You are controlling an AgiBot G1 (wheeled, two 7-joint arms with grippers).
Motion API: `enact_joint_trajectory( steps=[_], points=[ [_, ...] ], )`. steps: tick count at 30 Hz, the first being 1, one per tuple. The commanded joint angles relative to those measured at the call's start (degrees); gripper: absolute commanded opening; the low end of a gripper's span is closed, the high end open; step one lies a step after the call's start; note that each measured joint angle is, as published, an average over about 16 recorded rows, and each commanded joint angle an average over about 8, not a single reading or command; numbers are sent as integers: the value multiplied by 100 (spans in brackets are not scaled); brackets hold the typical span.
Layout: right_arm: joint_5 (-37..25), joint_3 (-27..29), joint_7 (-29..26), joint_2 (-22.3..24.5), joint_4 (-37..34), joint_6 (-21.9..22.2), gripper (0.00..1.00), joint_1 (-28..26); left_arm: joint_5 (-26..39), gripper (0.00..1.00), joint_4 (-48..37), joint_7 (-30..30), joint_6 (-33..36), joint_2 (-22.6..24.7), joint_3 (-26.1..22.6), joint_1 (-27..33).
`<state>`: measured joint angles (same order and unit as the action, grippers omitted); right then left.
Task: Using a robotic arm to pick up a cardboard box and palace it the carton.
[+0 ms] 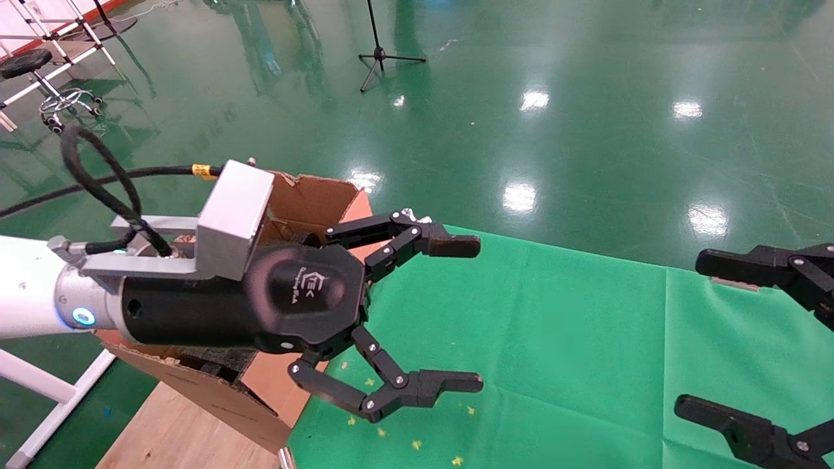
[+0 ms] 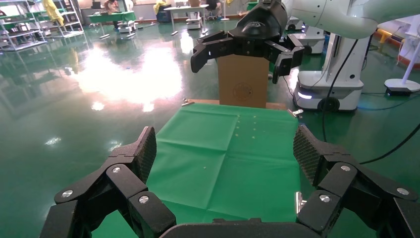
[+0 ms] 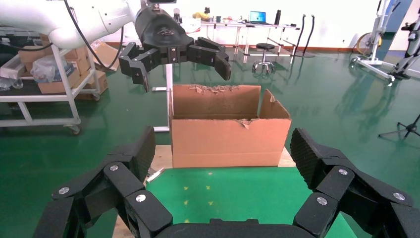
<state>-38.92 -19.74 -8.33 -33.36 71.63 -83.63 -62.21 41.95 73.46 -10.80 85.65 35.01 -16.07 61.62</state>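
My left arm (image 1: pixel 26 293), white with a silver wrist, holds its black gripper (image 1: pixel 459 314) open and empty above the carton's near corner and the green cloth (image 1: pixel 554 339). The large brown carton (image 1: pixel 319 195) with torn flaps stands at the table's left end and shows whole in the right wrist view (image 3: pixel 228 139). A reddish-brown cardboard box (image 2: pixel 242 87) with a round mark stands upright at the far right end, behind my right gripper (image 2: pixel 237 67). It is out of the head view. My all-black right gripper (image 1: pixel 700 335) is open and empty at the right edge.
The wooden tabletop (image 1: pixel 169 423) shows bare beside the carton. The green floor surrounds the table, with a tripod stand (image 1: pixel 381 55) and a stool (image 1: pixel 26 62) far off. A white trolley with boxes (image 3: pixel 44 84) stands behind the carton.
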Motion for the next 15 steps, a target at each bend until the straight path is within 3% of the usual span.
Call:
enact_joint_trajectory(
  steps=[1,15],
  points=[
    [0,0,0,0,0,0,100,0,4,100,-4,-1,-1,1,-2,3],
    [0,0,0,0,0,0,100,0,17,100,-13,-5,-6,5,-8,12]
  ],
)
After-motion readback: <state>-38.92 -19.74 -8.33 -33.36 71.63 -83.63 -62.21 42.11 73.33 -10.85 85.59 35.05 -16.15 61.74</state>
